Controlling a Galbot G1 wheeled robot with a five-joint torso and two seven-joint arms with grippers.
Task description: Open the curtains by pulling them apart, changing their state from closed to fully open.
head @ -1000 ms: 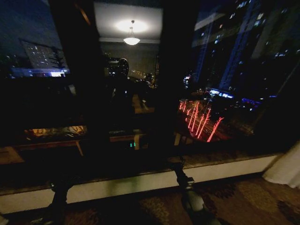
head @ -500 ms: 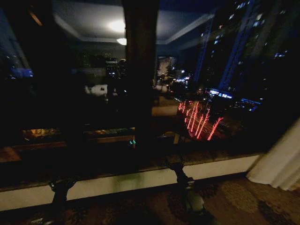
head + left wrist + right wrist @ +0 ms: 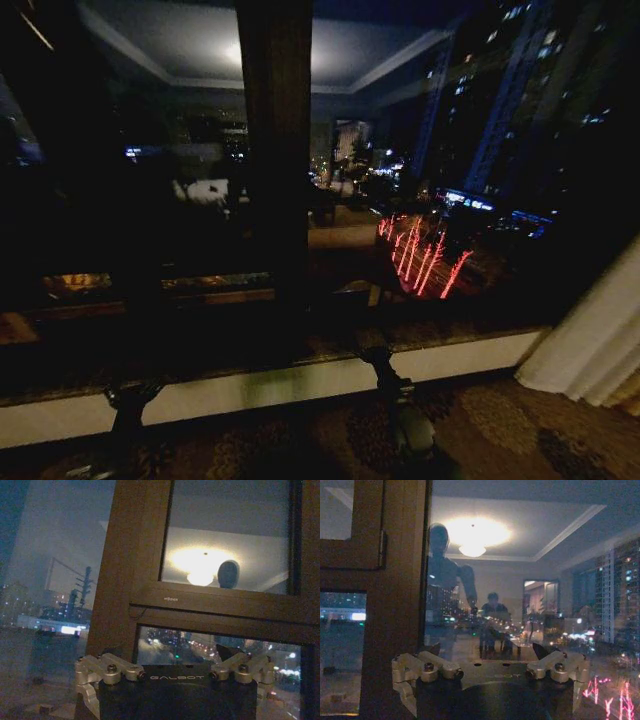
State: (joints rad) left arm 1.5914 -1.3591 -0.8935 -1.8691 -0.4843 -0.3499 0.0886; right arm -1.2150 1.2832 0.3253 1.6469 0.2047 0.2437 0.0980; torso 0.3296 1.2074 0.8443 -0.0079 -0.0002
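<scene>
We count one curtain panel (image 3: 598,345) in the head view, a pale cream fabric bunched at the far right, its pleated hem reaching the patterned carpet (image 3: 500,430) beside the right end of the white sill (image 3: 300,385). It hangs clear of the glass, well apart from both arms. We see one dark wooden window post (image 3: 275,150) standing upright near the middle of the window, with night-time buildings and red lights beyond the panes. Two arms hang low before the sill. The left gripper (image 3: 175,667) faces the brown window frame (image 3: 130,580); its finger links are spread wide and nothing lies between them. The right gripper (image 3: 490,662) faces the glass beside one frame post (image 3: 395,580); its links are likewise splayed apart and empty. Neither gripper touches the curtain.
</scene>
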